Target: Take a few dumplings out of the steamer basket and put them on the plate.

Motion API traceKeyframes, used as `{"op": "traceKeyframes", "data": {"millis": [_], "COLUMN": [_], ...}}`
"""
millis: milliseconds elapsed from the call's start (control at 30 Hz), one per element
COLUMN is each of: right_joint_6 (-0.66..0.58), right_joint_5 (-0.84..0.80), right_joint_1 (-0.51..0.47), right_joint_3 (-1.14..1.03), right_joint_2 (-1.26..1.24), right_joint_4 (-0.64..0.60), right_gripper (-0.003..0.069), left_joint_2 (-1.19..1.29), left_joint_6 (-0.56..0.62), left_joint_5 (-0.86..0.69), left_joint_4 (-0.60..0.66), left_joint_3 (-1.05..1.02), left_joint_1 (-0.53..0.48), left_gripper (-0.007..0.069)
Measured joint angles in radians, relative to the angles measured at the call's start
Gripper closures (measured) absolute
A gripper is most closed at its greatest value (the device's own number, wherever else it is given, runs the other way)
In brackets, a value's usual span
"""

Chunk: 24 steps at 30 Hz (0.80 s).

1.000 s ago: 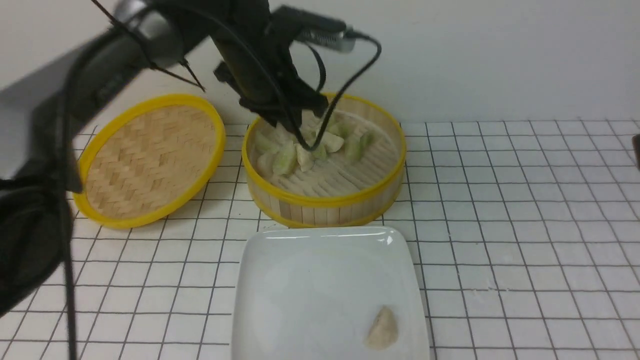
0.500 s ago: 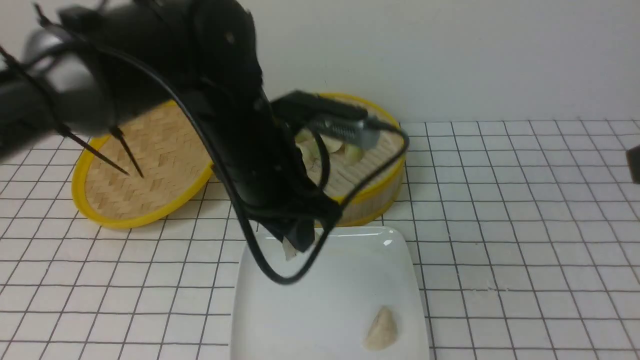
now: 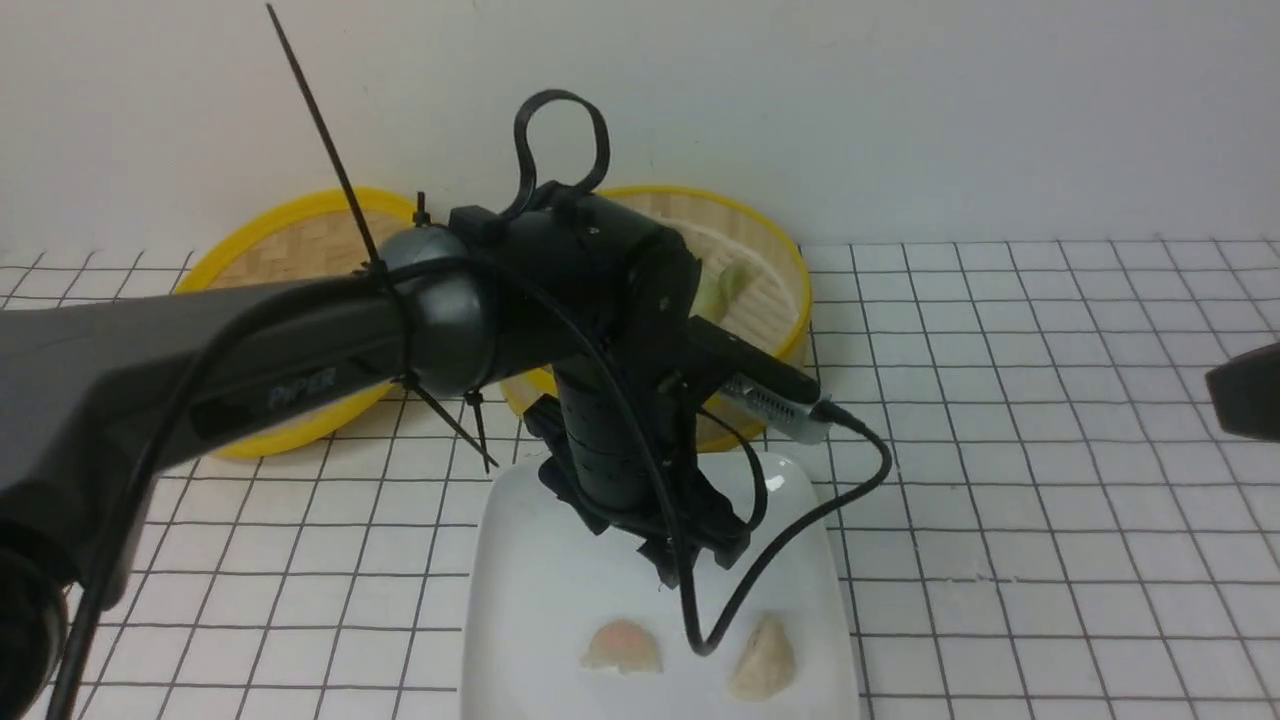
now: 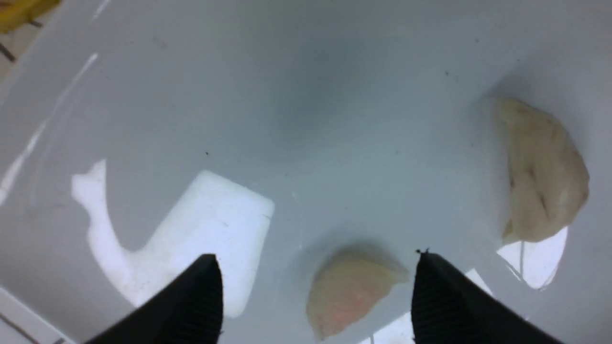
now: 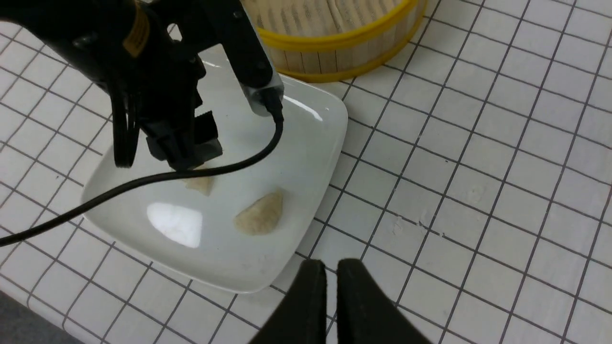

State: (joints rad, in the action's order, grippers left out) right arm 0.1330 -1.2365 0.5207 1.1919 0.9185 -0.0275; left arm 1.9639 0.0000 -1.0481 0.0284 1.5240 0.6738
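Over the plate [image 3: 540,600], my left gripper [image 4: 318,291] is spread wide; its wrist view shows the pinkish dumpling [image 4: 351,291] lying on the plate between the fingertips. That view misses the steamer basket [image 3: 760,290], which the front view shows just behind the plate.

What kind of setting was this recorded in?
Probably a robot test bench dressed as a kitchen: a grid-lined tabletop against a plain wall, with a bamboo steamer and a white plate.

My left arm [image 3: 300,350]: dark grey link, lettering "PiPER", black wrist, silver connector [image 3: 775,408], looping black cable [image 3: 790,560], loose tie ends. My right gripper [image 5: 333,306]: black fingers.
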Motion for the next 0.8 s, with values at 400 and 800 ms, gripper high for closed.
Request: {"op": "traceKeyframes", "data": {"millis": [400, 800], "right_joint_6": [0.158, 0.401], "right_joint_5": [0.260, 0.852], "right_joint_1": [0.000, 0.000], "right_joint_3": [-0.208, -0.648], "right_joint_2": [-0.354, -0.802], "right_joint_4": [0.070, 0.355], "right_gripper": [0.0635, 0.0635], "left_joint_2": [-0.317, -1.048], "left_joint_6": [-0.081, -0.104], "left_joint_5": [-0.136, 0.317], "left_joint_4": [-0.106, -0.107], "left_joint_3": [0.017, -0.462], "left_joint_1": [0.000, 0.000], "left_gripper": [0.0620, 0.0631]}}
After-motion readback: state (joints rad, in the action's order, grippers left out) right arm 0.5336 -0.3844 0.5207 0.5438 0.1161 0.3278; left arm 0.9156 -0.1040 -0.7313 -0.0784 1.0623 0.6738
